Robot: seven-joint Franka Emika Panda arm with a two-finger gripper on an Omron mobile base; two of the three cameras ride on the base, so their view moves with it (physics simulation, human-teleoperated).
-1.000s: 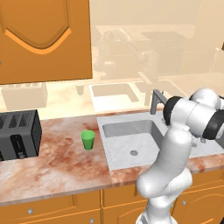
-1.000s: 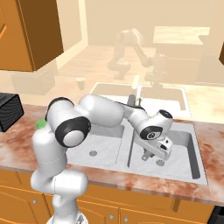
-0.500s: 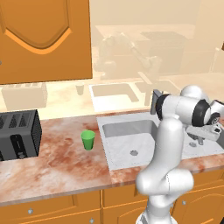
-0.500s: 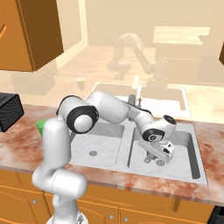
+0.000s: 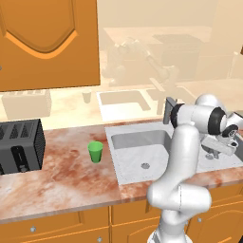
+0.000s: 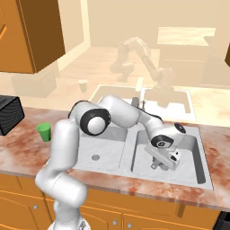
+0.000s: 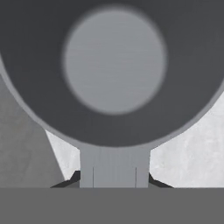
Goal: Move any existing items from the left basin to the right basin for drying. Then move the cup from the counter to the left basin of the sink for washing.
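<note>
I see the white arm reaching across the light grey metal double sink [image 6: 134, 134] and down into the right-hand rectangular basin [image 6: 197, 157]. The two-finger gripper [image 6: 155, 165] sits low in that recess, close above its floor, in the right base view. In the left base view the wrist is partly cut off by the arm's own elbow, but the basin floor beneath it is partly in view.

The small dark grey round pot with the short straight handle [image 7: 114, 70] fills most of the hand view — I look straight into its mouth at a paler round bottom. Its handle runs down to the lower edge, where the dark fingertips [image 7: 72, 178] show just at either side of it. The jaws appear closed on the handle, though the contact itself is cut off by the bottom of the picture. From the right base view the pot is too small and too masked by the hand to make out; whether it touches the basin floor, I cannot tell.

The left-hand basin with its small round drain [image 5: 144, 165] holds nothing I can see. The small bright green tapered cup [image 5: 95, 152] stands upright on the reddish-brown marbled counter [image 5: 61, 180], between the black toaster [image 5: 20, 146] and the sink — well apart from the gripper.
</note>
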